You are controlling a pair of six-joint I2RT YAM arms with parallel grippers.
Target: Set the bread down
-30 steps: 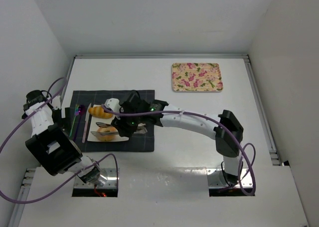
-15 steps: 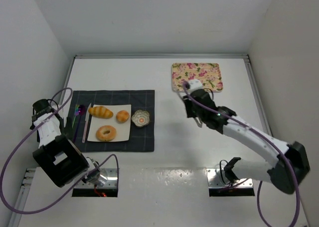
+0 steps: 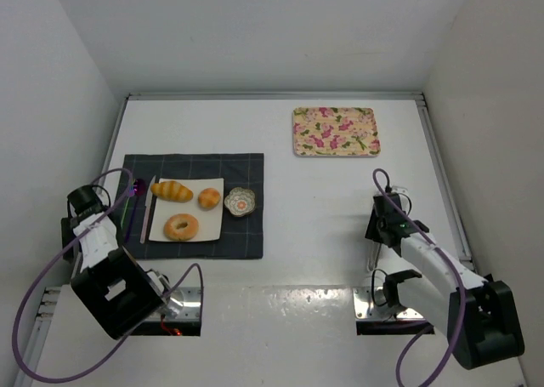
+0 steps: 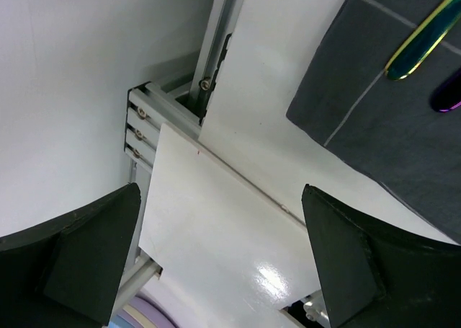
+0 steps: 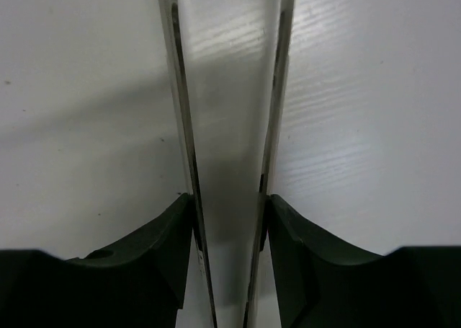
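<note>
The bread lies on a white plate [image 3: 214, 227] on the dark cloth: a twisted roll [image 3: 172, 190], a ring bagel [image 3: 180, 226] and a round bun [image 3: 208, 198]. My right gripper [image 3: 376, 234] is far from them, low at the table's near right. In the right wrist view it [image 5: 228, 198] is shut on metal tongs [image 5: 180, 90], whose two thin blades stay slightly apart with nothing between them. My left gripper [image 4: 221, 187] stands open and empty over the table's near left corner, left of the cloth [image 4: 403, 126].
A small floral dish [image 3: 240, 202] sits just right of the plate. Iridescent cutlery [image 3: 132, 202] lies on the cloth's left strip. A floral tray [image 3: 335, 132] rests at the back right. An aluminium frame rail [image 4: 209, 76] runs along the left edge.
My right arm swung away from the plate, past the floral tray, back to the near right, carrying no bread. The left arm drew slightly nearer. All three pieces stay on the plate.
</note>
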